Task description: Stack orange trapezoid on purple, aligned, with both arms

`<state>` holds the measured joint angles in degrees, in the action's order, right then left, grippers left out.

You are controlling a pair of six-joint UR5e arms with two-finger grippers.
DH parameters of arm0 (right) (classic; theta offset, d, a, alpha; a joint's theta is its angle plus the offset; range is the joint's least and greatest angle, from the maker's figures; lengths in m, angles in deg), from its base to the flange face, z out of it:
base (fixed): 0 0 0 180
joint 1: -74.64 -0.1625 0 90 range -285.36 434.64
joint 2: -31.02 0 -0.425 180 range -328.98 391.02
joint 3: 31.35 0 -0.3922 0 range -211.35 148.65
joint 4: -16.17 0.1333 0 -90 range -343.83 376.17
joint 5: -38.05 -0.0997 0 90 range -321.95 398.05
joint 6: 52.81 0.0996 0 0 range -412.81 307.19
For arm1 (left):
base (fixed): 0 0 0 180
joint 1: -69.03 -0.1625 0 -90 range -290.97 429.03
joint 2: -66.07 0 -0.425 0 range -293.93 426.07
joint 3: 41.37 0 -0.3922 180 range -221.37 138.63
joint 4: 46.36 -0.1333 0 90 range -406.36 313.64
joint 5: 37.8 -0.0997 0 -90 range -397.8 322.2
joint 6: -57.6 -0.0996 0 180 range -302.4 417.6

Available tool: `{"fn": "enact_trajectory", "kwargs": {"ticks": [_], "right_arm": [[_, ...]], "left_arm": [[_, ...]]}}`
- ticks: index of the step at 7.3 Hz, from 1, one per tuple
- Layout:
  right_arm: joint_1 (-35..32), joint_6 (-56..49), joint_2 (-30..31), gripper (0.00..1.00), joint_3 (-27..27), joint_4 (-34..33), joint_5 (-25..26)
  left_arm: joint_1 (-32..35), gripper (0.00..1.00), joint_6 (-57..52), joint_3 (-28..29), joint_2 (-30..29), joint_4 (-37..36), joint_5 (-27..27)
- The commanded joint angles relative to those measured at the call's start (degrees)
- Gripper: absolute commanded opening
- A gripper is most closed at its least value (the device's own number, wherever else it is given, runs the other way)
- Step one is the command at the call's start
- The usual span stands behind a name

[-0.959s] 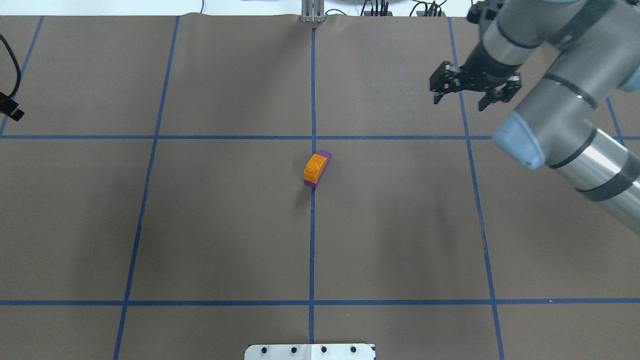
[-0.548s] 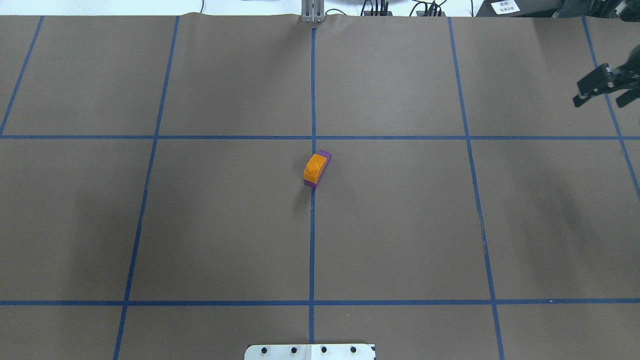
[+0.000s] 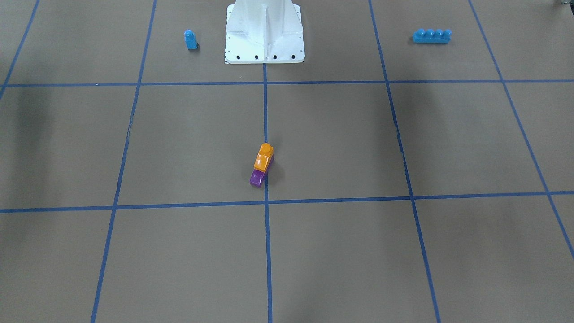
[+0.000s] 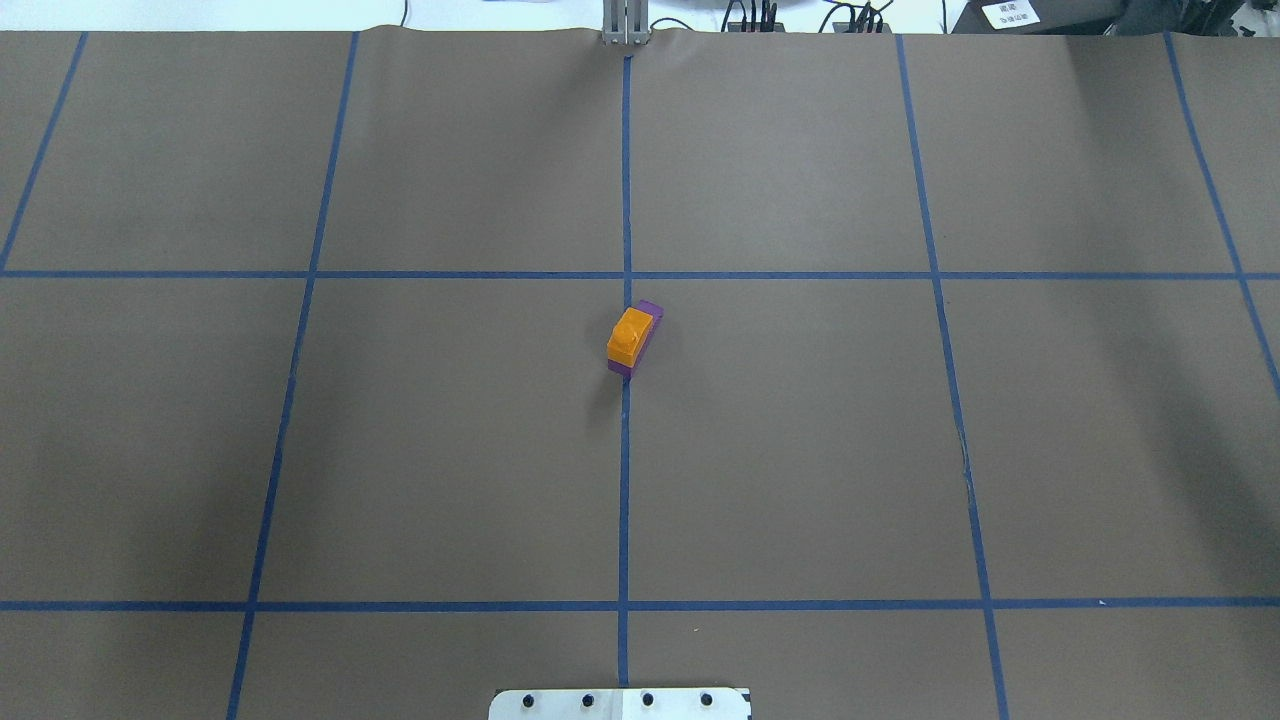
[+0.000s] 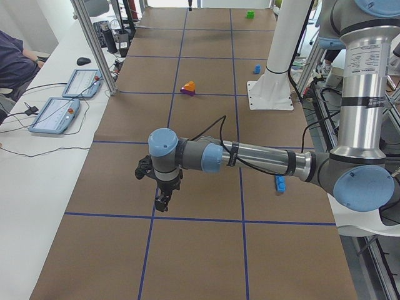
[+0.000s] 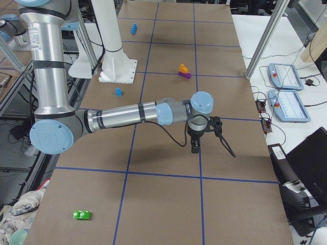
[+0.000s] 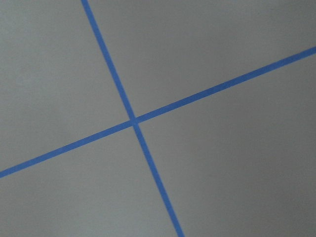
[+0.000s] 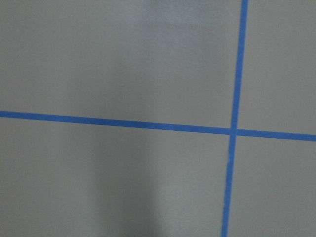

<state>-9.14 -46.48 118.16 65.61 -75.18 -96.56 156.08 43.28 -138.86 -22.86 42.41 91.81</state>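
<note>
The orange trapezoid [image 4: 629, 335] sits on the purple brick [image 4: 651, 309] at the table's centre, on the middle tape line. The purple brick's end shows beyond the orange one [image 3: 264, 157], toward the operators' side [image 3: 256, 179]. Both arms are away from the stack and outside the overhead view. The left gripper [image 5: 161, 203] hangs high over the paper at the table's left end. The right gripper [image 6: 194, 148] hangs high at the right end. They show only in the side views. The left one is open, but I cannot tell if the right one is open or shut. The wrist views show only paper and tape lines.
A small blue single-stud brick [image 3: 190, 39] and a long blue four-stud brick [image 3: 432, 35] lie either side of the white robot base [image 3: 264, 45]. A green brick [image 6: 82, 215] lies at the right end. Control tablets [image 5: 62, 112] sit on the side table.
The right arm and gripper have swung out of the overhead view to the right. The black part at the left edge is also gone. The orange-on-purple stack has not moved.
</note>
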Motion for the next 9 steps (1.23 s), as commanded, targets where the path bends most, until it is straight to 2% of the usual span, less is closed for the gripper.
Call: {"fn": "enact_trajectory", "kwargs": {"ticks": [1,2,5,9], "right_arm": [[-5.84,-12.69,0.83,1.00,-6.05,-0.23,-0.65],[-7.52,-12.82,0.84,1.00,-7.82,-0.32,-1.61],[-11.03,-16.75,4.34,1.00,-7.14,-0.23,-2.23],[-11.31,-17.66,5.40,1.00,-6.26,-0.23,-3.20]], "left_arm": [[1.10,1.00,-0.44,2.56,0.25,-0.09,-0.14],[1.10,1.00,-0.44,3.26,0.34,0.00,-0.06],[1.10,1.00,-0.44,3.09,1.04,0.09,-0.06],[1.10,1.00,-0.44,3.01,1.04,0.09,0.03]]}}
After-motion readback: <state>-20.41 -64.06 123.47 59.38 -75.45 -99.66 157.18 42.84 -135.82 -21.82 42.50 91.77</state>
